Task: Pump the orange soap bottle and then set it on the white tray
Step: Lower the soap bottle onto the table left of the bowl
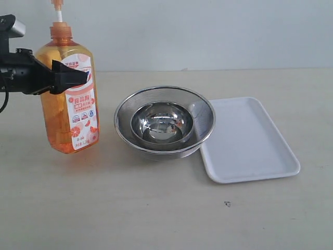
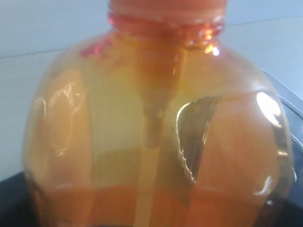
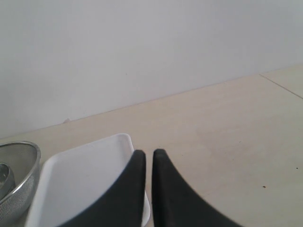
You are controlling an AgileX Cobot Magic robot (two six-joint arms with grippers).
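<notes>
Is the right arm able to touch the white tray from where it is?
Probably yes: the right gripper is shut, empty, and pointed near the white tray edge, with nothing between them.

Exterior looks down across the desk [image 1: 156, 219] to the wall [image 1: 208, 31]; left wrist — tight on the bottle [image 2: 151, 142]; right wrist, low, shares tray [image 3: 80, 175] and strainer [image 3: 23, 184].

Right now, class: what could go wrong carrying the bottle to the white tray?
1. The steel strainer bowl sits between the orange soap bottle and the white tray, close against its edge; a low carry could knock it.
2. The left gripper clamps the tall bottle near its shoulder, so its full lower part might swing or slip.
3. The right gripper, jaws shut, is clear of the tray but could block it if moved over it.
</notes>
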